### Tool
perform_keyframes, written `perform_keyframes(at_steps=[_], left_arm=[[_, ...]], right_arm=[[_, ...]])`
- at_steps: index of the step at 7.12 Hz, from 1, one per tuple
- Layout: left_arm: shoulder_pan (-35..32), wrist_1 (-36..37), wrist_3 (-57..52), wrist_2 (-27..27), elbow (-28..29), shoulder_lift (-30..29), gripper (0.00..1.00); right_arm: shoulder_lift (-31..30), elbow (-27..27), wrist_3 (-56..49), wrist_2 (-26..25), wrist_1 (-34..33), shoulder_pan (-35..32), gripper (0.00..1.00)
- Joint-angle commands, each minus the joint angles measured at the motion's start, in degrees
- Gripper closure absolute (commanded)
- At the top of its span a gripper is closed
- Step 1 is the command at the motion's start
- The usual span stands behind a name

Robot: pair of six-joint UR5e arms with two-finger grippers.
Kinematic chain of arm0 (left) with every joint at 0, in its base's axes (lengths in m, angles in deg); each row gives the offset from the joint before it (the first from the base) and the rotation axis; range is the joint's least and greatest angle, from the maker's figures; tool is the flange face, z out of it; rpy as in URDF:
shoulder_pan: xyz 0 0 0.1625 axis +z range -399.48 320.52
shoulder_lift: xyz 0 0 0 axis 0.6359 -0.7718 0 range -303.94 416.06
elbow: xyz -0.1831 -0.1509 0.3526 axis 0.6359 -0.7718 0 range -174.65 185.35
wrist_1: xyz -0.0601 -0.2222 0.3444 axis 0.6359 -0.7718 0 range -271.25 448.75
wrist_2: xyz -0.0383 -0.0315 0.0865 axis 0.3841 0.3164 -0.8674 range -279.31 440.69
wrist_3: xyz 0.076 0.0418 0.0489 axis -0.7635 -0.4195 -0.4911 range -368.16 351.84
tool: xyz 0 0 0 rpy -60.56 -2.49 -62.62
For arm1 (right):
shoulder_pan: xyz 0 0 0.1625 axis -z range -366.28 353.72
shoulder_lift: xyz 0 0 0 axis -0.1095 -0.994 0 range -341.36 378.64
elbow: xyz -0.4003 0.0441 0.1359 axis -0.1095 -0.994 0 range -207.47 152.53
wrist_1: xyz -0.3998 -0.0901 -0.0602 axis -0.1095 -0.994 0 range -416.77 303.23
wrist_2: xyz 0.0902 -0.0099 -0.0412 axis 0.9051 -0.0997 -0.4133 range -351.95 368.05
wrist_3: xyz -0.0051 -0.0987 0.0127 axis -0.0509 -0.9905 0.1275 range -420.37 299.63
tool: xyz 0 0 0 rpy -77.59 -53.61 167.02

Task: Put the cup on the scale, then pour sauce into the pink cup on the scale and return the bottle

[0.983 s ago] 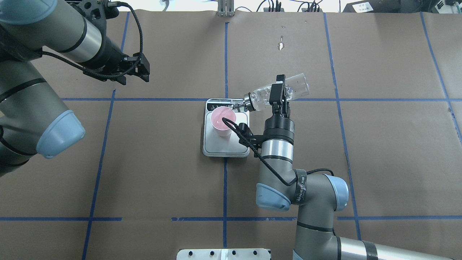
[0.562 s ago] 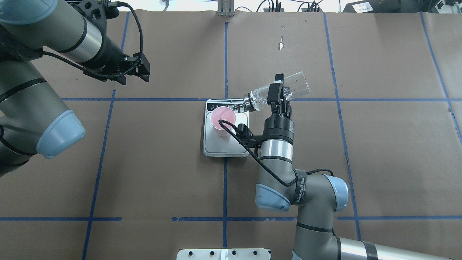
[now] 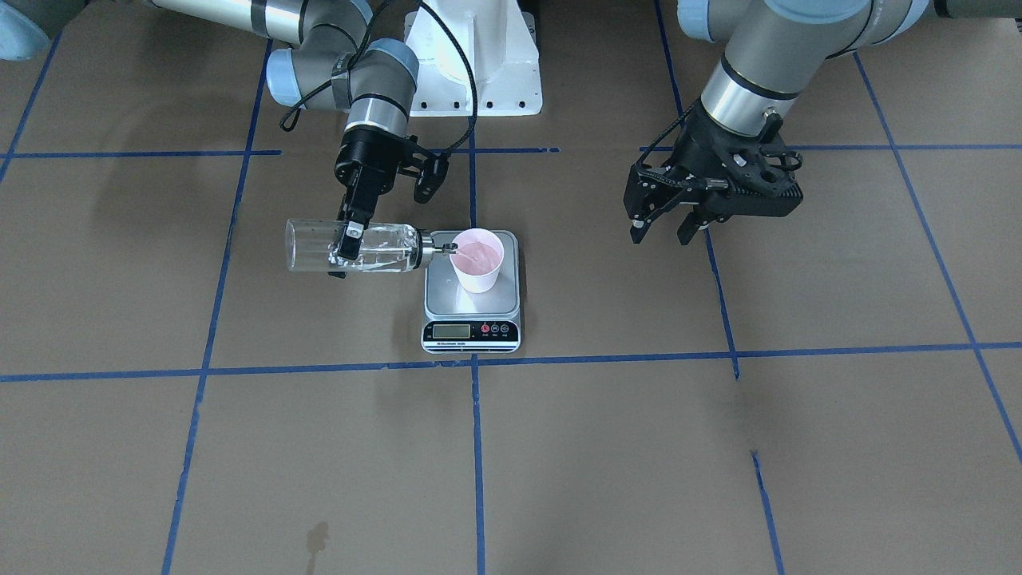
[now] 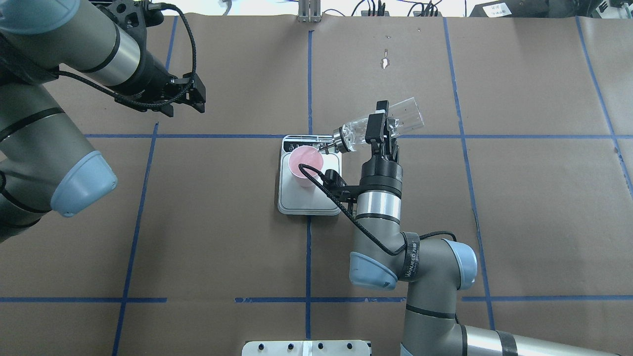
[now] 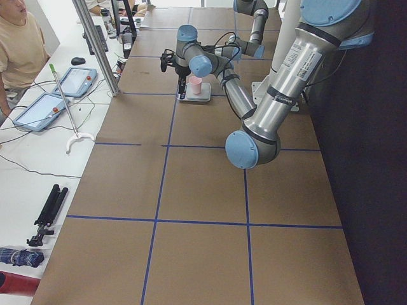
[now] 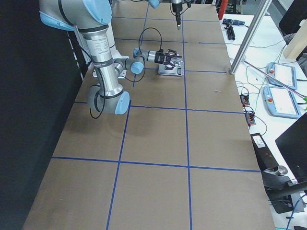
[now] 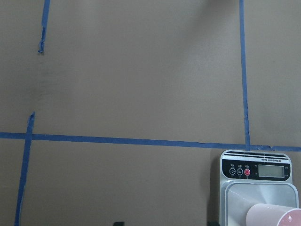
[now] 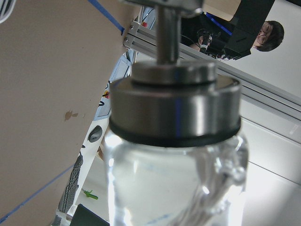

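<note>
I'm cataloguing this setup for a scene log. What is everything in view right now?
cup: one, pale pink, upright on the scale's platform.
scale: one, silver-grey with a black front strip, mid-table.
bottle: one, clear glass with a metal cap, tipped nearly level, spout at the cup's rim.
table: one, brown paper with a blue tape grid.
base plate: one, white, at the robot's foot.
pendants: two, grey with screens, on the white side bench.
person: one, tan top, by that bench.
left tool: one, black, open, empty, over bare table.
right tool: one, black, shut on the bottle.
</note>
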Motion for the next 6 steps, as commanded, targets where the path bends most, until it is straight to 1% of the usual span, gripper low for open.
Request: perform_keyframes(at_steps=[1, 3, 4, 6], left_arm=[[-0.08, -0.09, 0.00, 0.00, 0.02, 0.00, 0.33], [0.00, -0.17, 0.00, 0.00, 0.02, 0.00, 0.33], [0.00, -0.09, 0.00, 0.00, 0.02, 0.00, 0.33], [0.00, 0.00, 0.09, 0.00, -0.33, -0.09, 0.33]], right_arm=[[0.00, 0.05, 0.00, -0.27, 0.00, -0.01, 1.00], [-0.09, 1.98, 1.13, 0.52, 0.88, -0.10, 1.00], [-0.09, 1.99, 3.75, 1.39, 0.88, -0.10, 1.00], [-0.52, 1.99, 13.65, 4.11, 0.88, -0.10, 1.00]])
